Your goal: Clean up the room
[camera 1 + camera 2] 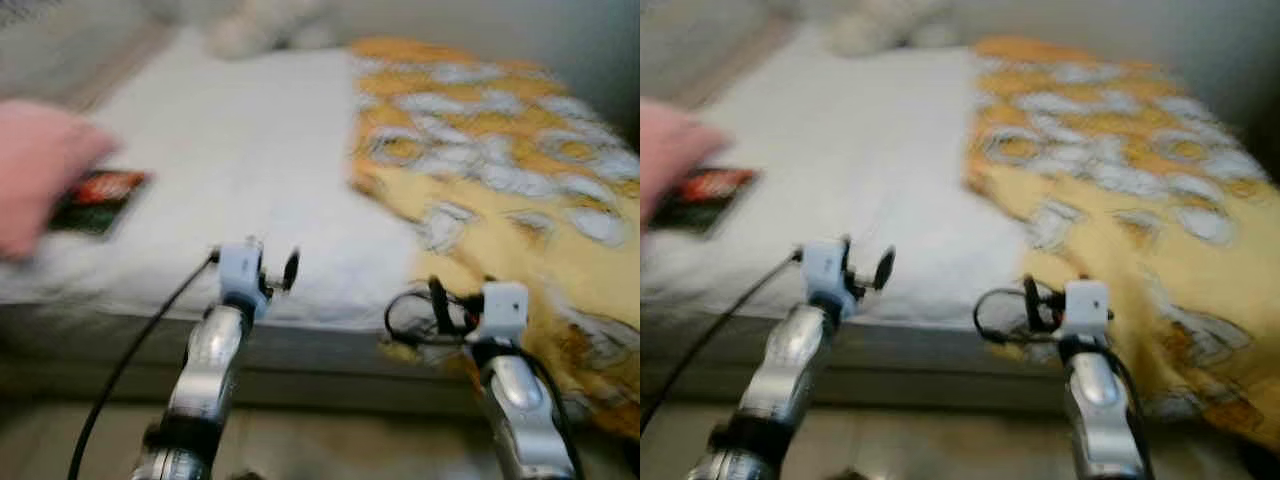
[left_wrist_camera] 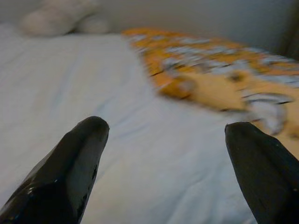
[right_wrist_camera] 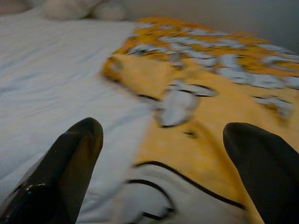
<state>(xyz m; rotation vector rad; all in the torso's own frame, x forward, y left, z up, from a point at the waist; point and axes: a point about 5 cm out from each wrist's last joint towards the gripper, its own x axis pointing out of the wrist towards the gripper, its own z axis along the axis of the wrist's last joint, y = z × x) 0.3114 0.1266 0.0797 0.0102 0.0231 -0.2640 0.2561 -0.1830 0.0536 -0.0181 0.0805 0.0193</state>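
A bed with a white sheet (image 1: 240, 160) lies before me, blurred. A yellow blanket with white-and-grey patches (image 1: 500, 170) is bunched over its right half and hangs over the front edge. A dark packet with red print (image 1: 100, 200) lies on the sheet at the left, with a pink pillow partly over it. My left gripper (image 2: 166, 140) is open over the bare sheet near the front edge. My right gripper (image 3: 163, 140) is open just above the blanket's folded edge (image 3: 187, 154).
A pale plush or pillow shape (image 1: 265, 25) rests at the head of the bed. The grey bed base (image 1: 320, 360) runs across the front, with light floor (image 1: 330, 440) below it. A wall (image 1: 580, 50) rises behind the blanket at the right.
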